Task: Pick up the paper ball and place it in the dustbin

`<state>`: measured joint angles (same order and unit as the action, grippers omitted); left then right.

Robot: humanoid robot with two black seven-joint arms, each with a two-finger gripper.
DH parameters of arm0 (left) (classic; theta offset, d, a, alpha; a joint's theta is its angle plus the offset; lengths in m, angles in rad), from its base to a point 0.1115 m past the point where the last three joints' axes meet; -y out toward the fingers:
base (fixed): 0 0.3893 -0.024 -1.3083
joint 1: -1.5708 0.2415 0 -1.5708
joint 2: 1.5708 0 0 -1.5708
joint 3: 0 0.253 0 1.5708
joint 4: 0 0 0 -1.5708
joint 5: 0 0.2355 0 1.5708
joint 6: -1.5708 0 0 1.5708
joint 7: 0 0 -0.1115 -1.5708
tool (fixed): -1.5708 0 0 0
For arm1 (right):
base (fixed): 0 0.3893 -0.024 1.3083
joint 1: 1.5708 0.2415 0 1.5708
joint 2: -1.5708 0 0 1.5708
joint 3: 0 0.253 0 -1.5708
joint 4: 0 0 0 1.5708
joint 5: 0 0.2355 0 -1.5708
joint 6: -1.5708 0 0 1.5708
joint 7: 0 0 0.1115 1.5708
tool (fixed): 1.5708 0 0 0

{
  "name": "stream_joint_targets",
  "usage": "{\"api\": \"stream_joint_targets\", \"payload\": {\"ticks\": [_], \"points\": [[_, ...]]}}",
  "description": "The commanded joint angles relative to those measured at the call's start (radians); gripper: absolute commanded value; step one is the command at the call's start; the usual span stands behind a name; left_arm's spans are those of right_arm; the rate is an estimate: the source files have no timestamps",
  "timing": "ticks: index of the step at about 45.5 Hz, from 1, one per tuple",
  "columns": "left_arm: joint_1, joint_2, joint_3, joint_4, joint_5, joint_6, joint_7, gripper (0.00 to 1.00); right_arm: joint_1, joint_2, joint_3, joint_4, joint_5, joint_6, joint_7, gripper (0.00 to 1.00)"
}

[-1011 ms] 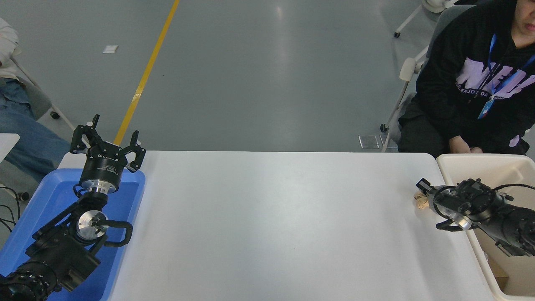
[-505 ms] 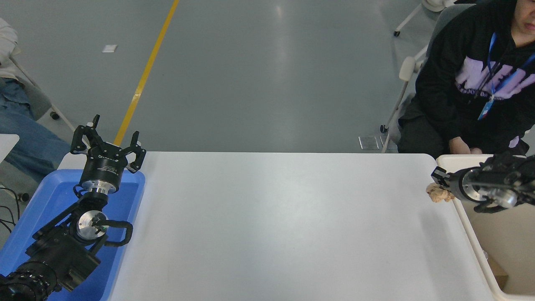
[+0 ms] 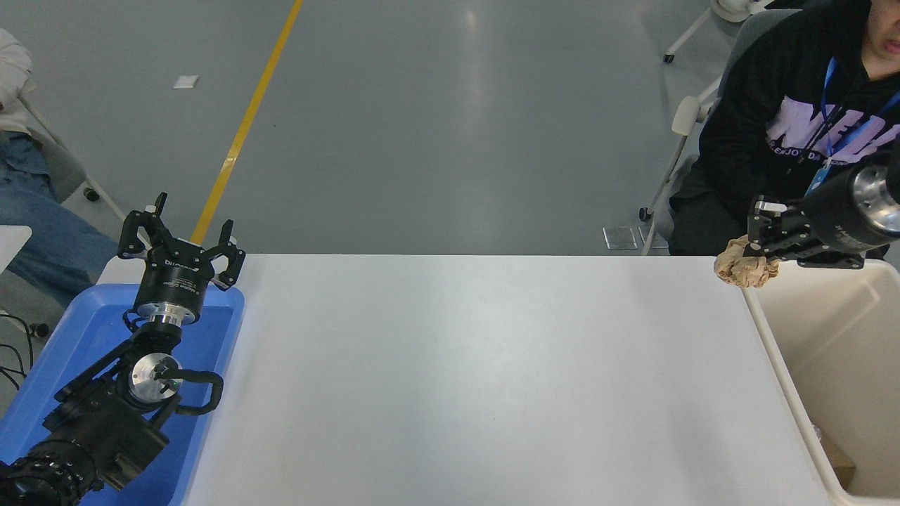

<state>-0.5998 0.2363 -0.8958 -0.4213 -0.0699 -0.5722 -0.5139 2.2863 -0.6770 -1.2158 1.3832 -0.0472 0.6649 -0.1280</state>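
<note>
A crumpled tan paper ball hangs in the air at the far right, over the table's right edge and the left rim of the cream dustbin. My right gripper is shut on the ball, its arm coming in high from the right edge. My left gripper stays parked at the lower left, open, over the blue tray.
A shallow blue tray lies under the left arm at the table's left end. A person in a black hoodie sits behind the dustbin at the top right. Another person's leg in jeans shows at the left edge.
The right gripper has lifted the paper ball off the table and carried it up and toward the far side, beside the dustbin's rim. The left arm has not moved.
</note>
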Motion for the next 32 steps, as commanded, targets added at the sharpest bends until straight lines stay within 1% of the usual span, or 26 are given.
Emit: {"api": "stream_joint_targets", "payload": {"ticks": [1, 12, 25, 32], "points": [[0.0, 0.0, 0.0, 0.0, -0.001, 0.0, 0.0, 0.99, 0.232, -0.003, -0.036, 0.088, 0.0, 0.12, 0.004, 0.0], [0.0, 0.0, 0.0, 0.001, -0.001, 0.0, 0.0, 0.99, 0.344, 0.007, -0.037, 0.096, 0.0, 0.12, 0.002, 0.0], [0.0, 0.0, 0.0, 0.0, -0.001, 0.0, -0.002, 0.99, 0.335, -0.007, -0.047, 0.079, 0.003, 0.12, 0.001, 0.0], [0.0, 0.0, 0.0, 0.0, -0.001, 0.0, 0.0, 0.99, 0.309, -0.035, -0.152, 0.05, -0.002, 0.12, 0.001, 0.0]]}}
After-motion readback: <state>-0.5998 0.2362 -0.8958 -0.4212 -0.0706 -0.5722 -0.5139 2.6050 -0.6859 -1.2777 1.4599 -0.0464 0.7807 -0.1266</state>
